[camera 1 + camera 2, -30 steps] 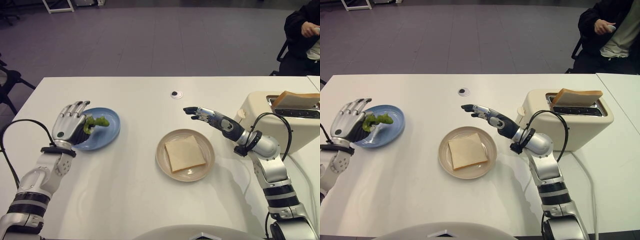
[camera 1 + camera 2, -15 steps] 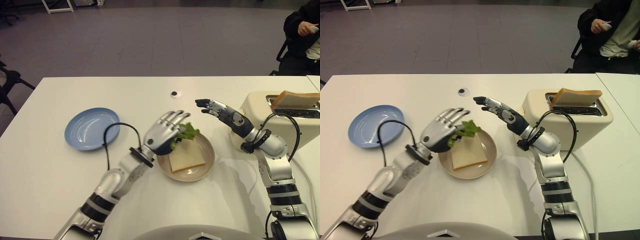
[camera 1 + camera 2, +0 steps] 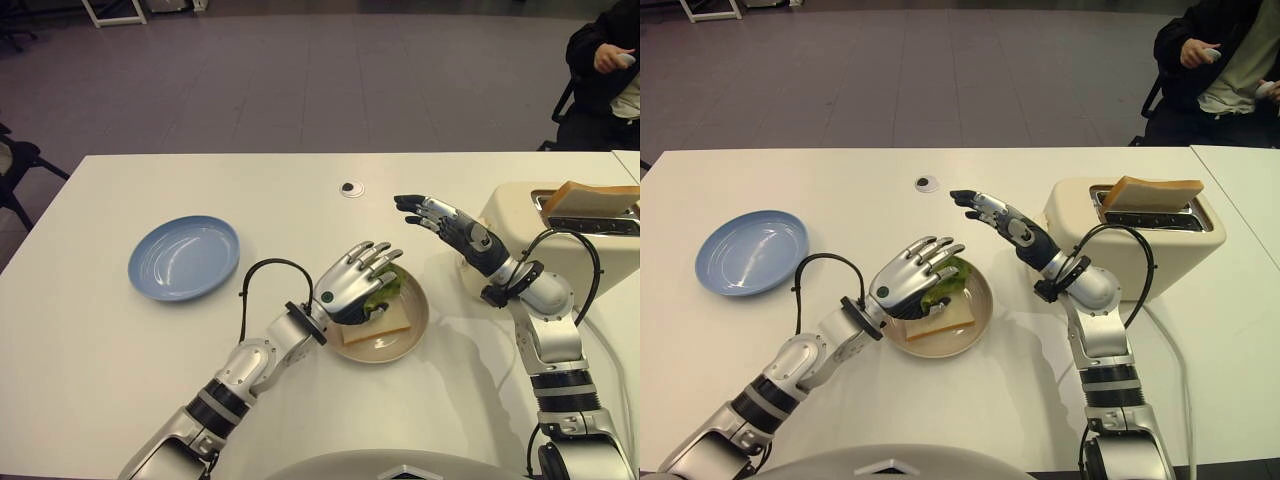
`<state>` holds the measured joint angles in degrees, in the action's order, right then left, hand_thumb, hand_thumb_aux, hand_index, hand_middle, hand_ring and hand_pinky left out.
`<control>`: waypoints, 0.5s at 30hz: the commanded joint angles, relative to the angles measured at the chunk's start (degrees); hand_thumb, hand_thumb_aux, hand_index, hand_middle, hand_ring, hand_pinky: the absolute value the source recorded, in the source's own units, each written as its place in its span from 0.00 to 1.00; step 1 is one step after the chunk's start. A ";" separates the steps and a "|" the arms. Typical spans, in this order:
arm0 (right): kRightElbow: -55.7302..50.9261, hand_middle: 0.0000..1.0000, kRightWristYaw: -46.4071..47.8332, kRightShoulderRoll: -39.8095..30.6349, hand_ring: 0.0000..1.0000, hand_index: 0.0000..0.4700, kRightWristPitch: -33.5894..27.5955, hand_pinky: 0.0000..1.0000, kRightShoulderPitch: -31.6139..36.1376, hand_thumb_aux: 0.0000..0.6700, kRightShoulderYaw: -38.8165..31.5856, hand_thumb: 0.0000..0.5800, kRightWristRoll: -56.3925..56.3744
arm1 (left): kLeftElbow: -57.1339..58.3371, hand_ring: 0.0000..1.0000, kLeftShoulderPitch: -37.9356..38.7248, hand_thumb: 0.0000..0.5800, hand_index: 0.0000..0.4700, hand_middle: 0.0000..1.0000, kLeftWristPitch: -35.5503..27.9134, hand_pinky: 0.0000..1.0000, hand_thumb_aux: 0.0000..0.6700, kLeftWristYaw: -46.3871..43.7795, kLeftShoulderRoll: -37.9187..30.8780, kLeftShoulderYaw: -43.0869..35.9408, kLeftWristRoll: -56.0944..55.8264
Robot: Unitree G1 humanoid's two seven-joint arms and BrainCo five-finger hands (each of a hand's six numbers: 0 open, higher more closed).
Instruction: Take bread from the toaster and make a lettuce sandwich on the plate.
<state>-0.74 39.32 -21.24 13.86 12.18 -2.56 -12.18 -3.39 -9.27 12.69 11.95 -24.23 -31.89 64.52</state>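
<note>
Lettuce point(image 3: 388, 287) is held over the bread slice point(image 3: 392, 322) on the tan plate point(image 3: 419, 305) by the left robot hand point(image 3: 352, 288).
The leaf is pinched beneath loosely curved fingers and touches the slice's far part. The right robot hand point(image 3: 441, 219) is kept above the bench point(image 3: 90, 340), between the tan plate and the toaster point(image 3: 1150, 255), with its fingers stretched out and nothing held. A second slice point(image 3: 1152, 192) is seen standing in the toaster's slot. A blue plate point(image 3: 184, 258) lies well apart at the left, and a small white disc point(image 3: 348, 187) with a black spot is set farther back.
</note>
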 commanded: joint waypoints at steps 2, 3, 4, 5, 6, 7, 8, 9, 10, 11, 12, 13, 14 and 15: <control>0.33 0.00 0.63 -0.31 0.00 0.00 -0.32 0.00 -0.83 0.00 -0.27 0.00 -0.07 | -4.20 0.00 3.27 0.38 0.22 0.00 1.25 0.00 0.22 -0.23 -2.93 2.39 -1.28; 0.34 0.00 0.63 -0.35 0.00 0.00 -0.32 0.00 -0.85 0.00 -0.21 0.00 -0.08 | -4.46 0.00 3.64 0.37 0.21 0.00 1.46 0.00 0.21 -0.26 -3.34 2.67 -1.26; 0.30 0.00 0.67 -0.38 0.00 0.00 -0.32 0.00 -0.82 0.00 -0.16 0.00 -0.10 | -4.77 0.00 4.07 0.37 0.20 0.00 1.62 0.00 0.20 -0.33 -3.75 2.96 -1.19; 0.22 0.00 0.74 -0.40 0.00 0.00 -0.31 0.00 -0.75 0.00 -0.12 0.00 -0.11 | -5.10 0.00 4.52 0.38 0.21 0.00 1.74 0.00 0.21 -0.40 -4.12 3.23 -1.08; 0.14 0.00 0.81 -0.43 0.00 0.00 -0.31 0.00 -0.68 0.00 -0.09 0.00 -0.13 | -5.50 0.00 5.03 0.37 0.21 0.00 1.86 0.00 0.21 -0.40 -4.57 3.51 -0.97; 0.11 0.00 0.87 -0.49 0.00 0.00 -0.34 0.00 -0.63 0.00 -0.04 0.00 -0.15 | -6.13 0.00 5.72 0.32 0.18 0.00 2.08 0.00 0.18 -0.39 -5.12 3.93 -0.94; 0.09 0.00 0.93 -0.57 0.00 0.00 -0.35 0.00 -0.63 0.00 0.02 0.00 -0.16 | -7.11 0.00 6.63 0.26 0.14 0.00 2.30 0.00 0.14 -0.39 -5.74 4.42 -0.95; 0.06 0.00 0.96 -0.62 0.00 0.00 -0.34 0.00 -0.64 0.00 0.08 0.00 -0.15 | -8.28 0.00 7.59 0.20 0.11 0.00 2.54 0.00 0.11 -0.44 -6.25 4.92 -1.12; 0.06 0.00 1.00 -0.69 0.00 0.00 -0.32 0.00 -0.69 0.00 0.15 0.00 -0.15 | -9.86 0.00 8.89 0.11 0.06 0.00 2.91 0.00 0.06 -0.46 -6.51 5.83 -2.41; 0.07 0.00 1.01 -0.74 0.00 0.00 -0.30 0.00 -0.72 0.00 0.20 0.00 -0.13 | -11.33 0.00 10.02 0.05 0.02 0.00 3.14 0.00 0.02 -0.54 -6.57 6.77 -3.79; 0.11 0.00 0.96 -0.85 0.00 0.00 0.02 0.00 -0.67 0.00 0.24 0.00 0.12 | -13.03 0.00 11.23 0.00 0.00 0.00 3.32 0.00 0.00 -0.83 -6.36 8.18 -6.25; 0.26 0.00 0.86 -1.08 0.00 0.00 0.75 0.00 -0.41 0.00 0.42 0.00 0.54 | -14.79 0.00 12.47 0.00 0.00 0.00 3.20 0.00 0.00 -1.12 -5.95 9.98 -9.13; 0.79 0.00 0.68 -1.50 0.00 0.00 1.65 0.00 -0.01 0.00 0.90 0.00 0.88 | -16.16 0.00 13.60 0.00 0.00 0.00 3.00 0.00 0.00 -1.49 -5.25 12.12 -13.18; 1.75 0.00 0.50 -2.28 0.00 0.00 2.87 0.00 0.54 0.00 1.70 0.00 1.27 | -17.18 0.00 14.77 0.00 0.00 0.00 2.83 0.00 0.00 -1.73 -4.28 14.52 -18.08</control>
<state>-0.41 40.03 -22.06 15.11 11.84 -2.24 -12.02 -18.76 3.54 15.88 11.24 -29.61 -21.06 52.95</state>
